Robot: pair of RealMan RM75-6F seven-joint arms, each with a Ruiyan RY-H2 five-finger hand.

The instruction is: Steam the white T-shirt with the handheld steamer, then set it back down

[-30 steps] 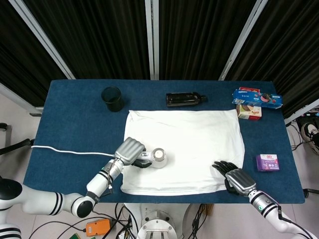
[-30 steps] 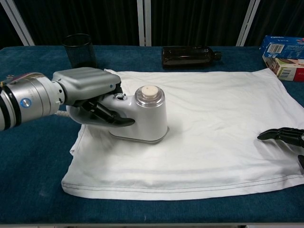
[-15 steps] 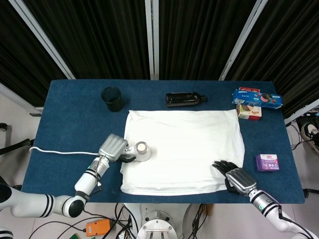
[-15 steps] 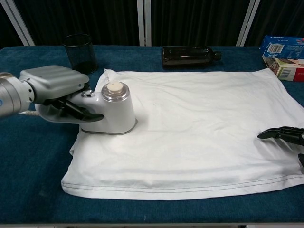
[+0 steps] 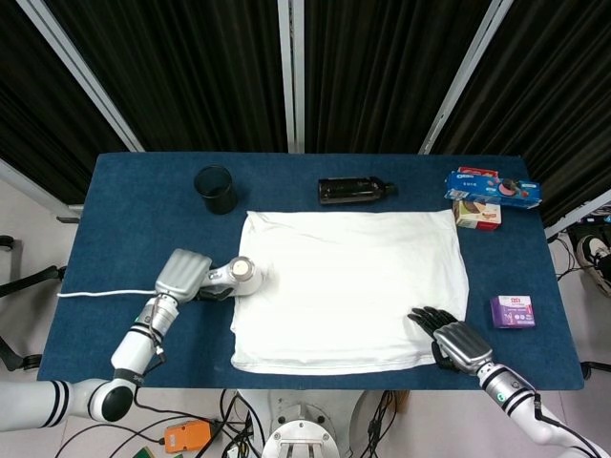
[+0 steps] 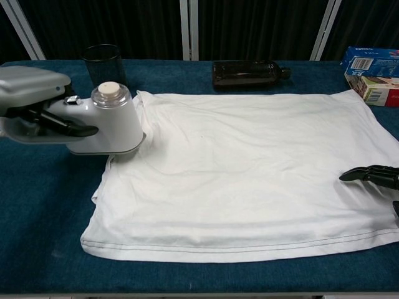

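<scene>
The white T-shirt [image 5: 351, 288] lies flat and lightly creased, hemmed edge nearest the robot, across the middle of the blue cloth-covered bench [image 5: 134, 215]. The steamer [image 6: 106, 121], smooth white plastic with a clear round cap, now sits at the shirt's left edge, having slid leftward off the fabric's middle over the last second. The left robot hand [image 6: 28, 93] grips its handle, dark fingers wrapped under the grey shell, and a white cord [image 5: 100, 292] trails left. The right robot hand [image 5: 456, 342] has not moved: it rests on the shirt's near right corner, fingers spread, holding nothing. Behind stand a dark tumbler [image 5: 216, 188], a dark bottle [image 5: 355, 190] on its side and biscuit boxes [image 5: 492, 189]; a small purple box [image 5: 513, 311] lies right.
</scene>
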